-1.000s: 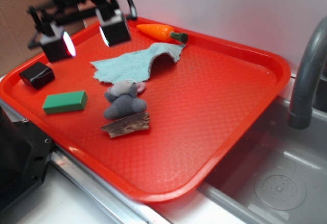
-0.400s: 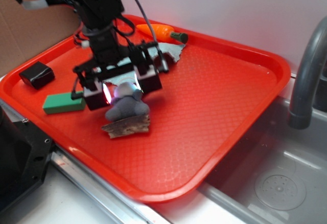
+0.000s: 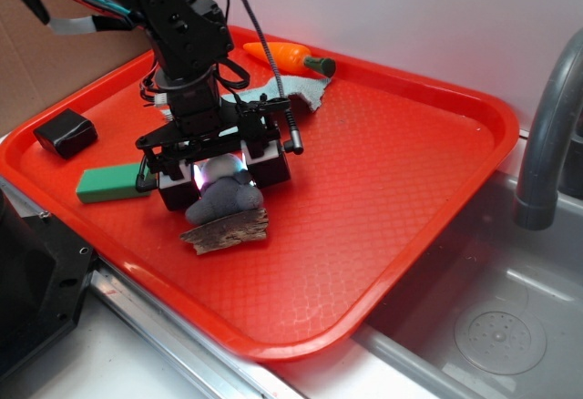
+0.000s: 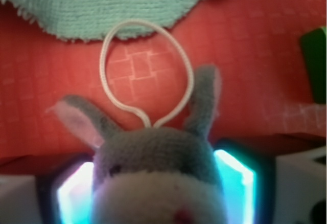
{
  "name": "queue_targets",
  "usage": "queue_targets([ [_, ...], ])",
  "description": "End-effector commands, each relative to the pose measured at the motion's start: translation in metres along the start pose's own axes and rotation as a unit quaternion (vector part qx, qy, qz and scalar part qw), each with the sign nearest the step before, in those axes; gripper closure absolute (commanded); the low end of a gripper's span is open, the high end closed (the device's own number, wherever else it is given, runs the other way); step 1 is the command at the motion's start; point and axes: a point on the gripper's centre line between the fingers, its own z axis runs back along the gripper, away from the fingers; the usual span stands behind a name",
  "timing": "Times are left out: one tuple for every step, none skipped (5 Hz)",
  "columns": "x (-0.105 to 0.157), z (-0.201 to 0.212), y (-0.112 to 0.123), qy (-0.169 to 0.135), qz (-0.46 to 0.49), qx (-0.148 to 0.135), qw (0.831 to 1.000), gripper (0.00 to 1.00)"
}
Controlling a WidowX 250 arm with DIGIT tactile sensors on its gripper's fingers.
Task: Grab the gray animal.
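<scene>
The gray animal [image 3: 225, 202], a small dark gray plush with a paler face, sits on the red tray [image 3: 410, 171]. My gripper [image 3: 221, 173] is down over its head and open, with one finger [image 3: 173, 185] on each side. In the wrist view the gray animal [image 4: 158, 168] fills the space between the two glowing pads [image 4: 74, 196] of my gripper [image 4: 156, 196]. Its ears and a white cord loop [image 4: 138, 23] stick out ahead. I cannot tell whether the pads touch the plush.
A brown bark piece [image 3: 226, 230] lies against the plush's front. A light blue rag [image 3: 305, 94] and a toy carrot [image 3: 278, 55] lie behind the arm. A green block [image 3: 105, 183] and a black block [image 3: 66, 133] sit to the left. A faucet [image 3: 547, 126] and sink [image 3: 492, 326] are on the right.
My gripper came down from above the plush, so its fingers now straddle the head. The plush and bark shifted slightly toward the tray's front.
</scene>
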Motion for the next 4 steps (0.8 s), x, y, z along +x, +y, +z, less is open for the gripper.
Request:
queue_targets([
  [0.004, 0.018, -0.008, -0.009, -0.023, -0.001, 1.000, 1.00],
  [0.016, 0.059, -0.017, 0.002, -0.110, 0.006, 0.994, 1.00],
  [0.027, 0.097, -0.027, 0.010, -0.219, 0.002, 0.976, 1.00],
  [0.026, 0.131, -0.031, -0.007, -0.289, 0.003, 0.957, 1.00],
])
